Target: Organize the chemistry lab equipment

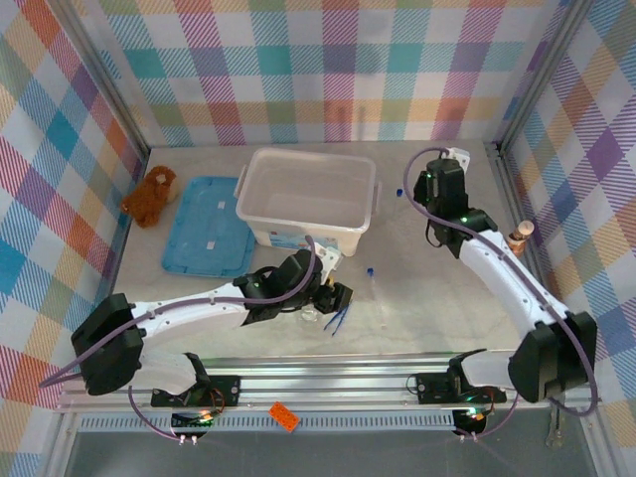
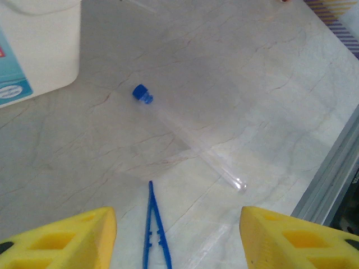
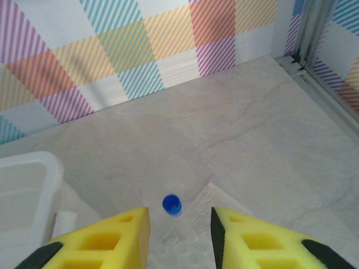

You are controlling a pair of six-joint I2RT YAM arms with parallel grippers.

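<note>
A clear test tube (image 2: 190, 143) with a blue cap (image 2: 142, 93) lies flat on the marble table; from above the test tube (image 1: 371, 280) lies right of my left arm. Slim blue tweezers (image 2: 152, 224) lie just in front of my left gripper (image 2: 176, 218), which hangs open over them, holding nothing. From above, that left gripper (image 1: 333, 301) sits beside the tweezers (image 1: 338, 319). My right gripper (image 3: 179, 224) stands open above a blue-capped tube (image 3: 171, 204) upright in a clear rack (image 3: 210, 216), its pads clear of the cap. The right gripper (image 1: 422, 194) is at the back right.
A white bin (image 1: 308, 194) stands at the back centre, with a blue lid (image 1: 209, 227) to its left. A brown plush toy (image 1: 149, 196) lies at the far left. A brown bottle (image 1: 519, 237) stands by the right wall. The table's metal rail (image 2: 331, 174) runs close on the right.
</note>
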